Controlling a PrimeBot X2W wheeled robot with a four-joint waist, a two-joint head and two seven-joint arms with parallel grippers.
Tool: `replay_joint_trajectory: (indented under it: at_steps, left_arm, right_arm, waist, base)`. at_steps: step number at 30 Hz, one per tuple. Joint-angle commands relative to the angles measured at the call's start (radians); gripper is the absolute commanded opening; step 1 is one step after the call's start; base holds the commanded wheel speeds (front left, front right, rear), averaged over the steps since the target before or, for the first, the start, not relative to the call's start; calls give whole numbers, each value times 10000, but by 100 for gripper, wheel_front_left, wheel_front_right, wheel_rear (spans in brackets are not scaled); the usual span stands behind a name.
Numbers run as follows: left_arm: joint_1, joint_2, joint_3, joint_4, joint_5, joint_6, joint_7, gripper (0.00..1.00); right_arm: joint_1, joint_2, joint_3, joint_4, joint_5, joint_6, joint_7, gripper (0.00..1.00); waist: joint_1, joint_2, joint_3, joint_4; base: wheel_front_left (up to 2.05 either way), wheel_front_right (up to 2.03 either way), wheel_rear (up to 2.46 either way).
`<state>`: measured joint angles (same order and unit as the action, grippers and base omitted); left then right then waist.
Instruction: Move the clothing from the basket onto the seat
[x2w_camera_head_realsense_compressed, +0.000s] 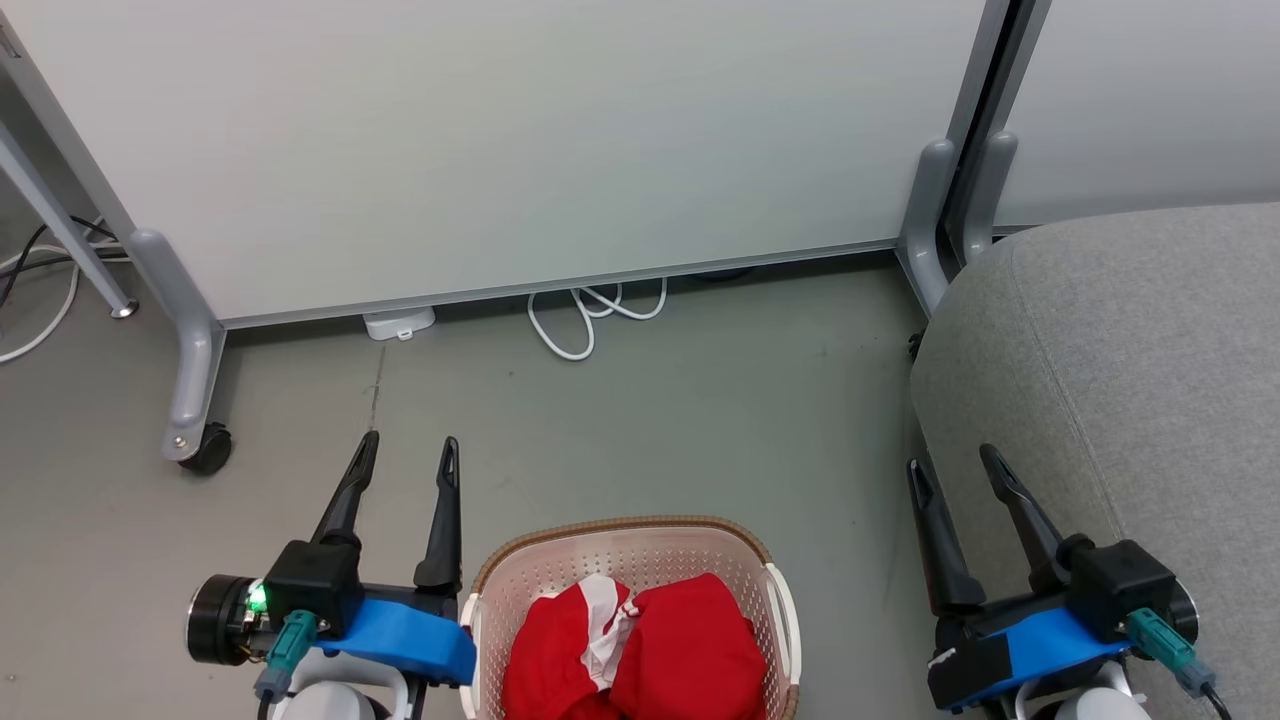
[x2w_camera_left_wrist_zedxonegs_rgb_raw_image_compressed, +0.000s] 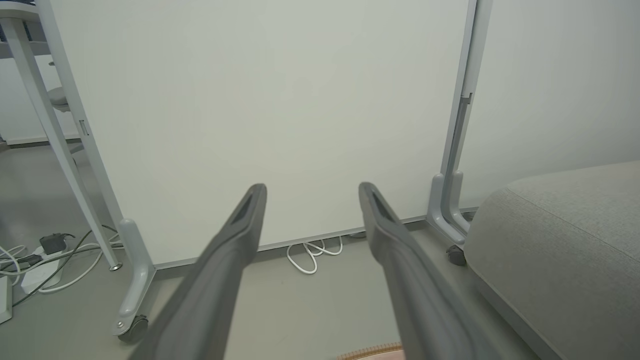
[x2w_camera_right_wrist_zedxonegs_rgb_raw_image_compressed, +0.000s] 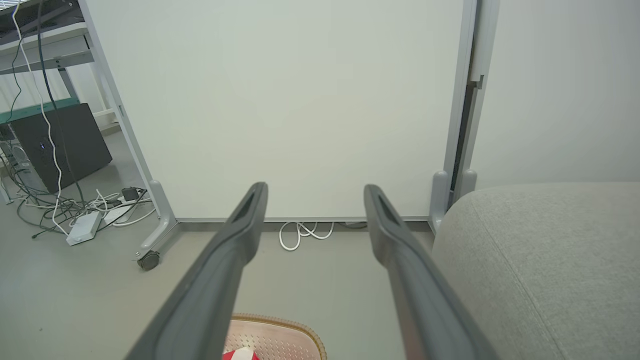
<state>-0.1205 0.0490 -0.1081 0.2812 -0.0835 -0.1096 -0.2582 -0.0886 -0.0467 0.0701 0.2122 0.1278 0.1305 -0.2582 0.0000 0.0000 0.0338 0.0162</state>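
The red clothing (x2w_camera_head_realsense_compressed: 640, 650) with white trim lies bunched inside the cream perforated basket (x2w_camera_head_realsense_compressed: 620, 545) at the bottom middle of the head view. A sliver of the basket (x2w_camera_right_wrist_zedxonegs_rgb_raw_image_compressed: 280, 335) and of the clothing (x2w_camera_right_wrist_zedxonegs_rgb_raw_image_compressed: 240, 355) shows low in the right wrist view. The grey seat (x2w_camera_head_realsense_compressed: 1120, 370) fills the right side, also seen as the seat (x2w_camera_left_wrist_zedxonegs_rgb_raw_image_compressed: 565, 250) and the seat (x2w_camera_right_wrist_zedxonegs_rgb_raw_image_compressed: 540, 260). My left gripper (x2w_camera_head_realsense_compressed: 410, 450) stands open just left of the basket, empty. My right gripper (x2w_camera_head_realsense_compressed: 950, 465) stands open between basket and seat, its outer finger over the seat's edge.
A white partition panel (x2w_camera_head_realsense_compressed: 500, 140) on grey castor feet (x2w_camera_head_realsense_compressed: 195, 440) closes off the far side. A white cable loop (x2w_camera_head_realsense_compressed: 590, 315) lies at its base. More cables (x2w_camera_right_wrist_zedxonegs_rgb_raw_image_compressed: 85, 210) and a dark box (x2w_camera_right_wrist_zedxonegs_rgb_raw_image_compressed: 60, 145) sit far left. Bare grey floor (x2w_camera_head_realsense_compressed: 680, 430) lies beyond the basket.
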Motion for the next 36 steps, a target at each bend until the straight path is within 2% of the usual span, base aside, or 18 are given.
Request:
replay_joint_trajectory:
  at_steps: [1, 25, 32, 36]
  left_arm:
    - [-121, 26, -30, 44, 177, -58, -82, 100]
    - [-416, 21, -206, 526, 62, -141, -82, 100]
    - [-1331, 253, -688, 1280, 323, -217, -74, 100]
    - [-2053, 549, -1345, 1999, 332, -210, -76, 100]
  right_arm:
    - [-70, -65, 29, -13, -185, 4, -85, 100]
    - [-88, -63, 38, 32, -32, 4, -79, 100]
    - [-485, -60, 139, -72, -50, 4, -79, 100]
    - [-822, -58, 201, -160, -48, 4, -79, 100]
  waist:
    - [0, 0, 3, 2]
    - [0, 0, 111, -41]
    - [0, 0, 782, -380]
    - [0, 0, 1404, -732]
  base:
    - [0, 0, 0]
    - [0, 0, 0]
    - [0, 0, 0]
    - [0, 0, 0]
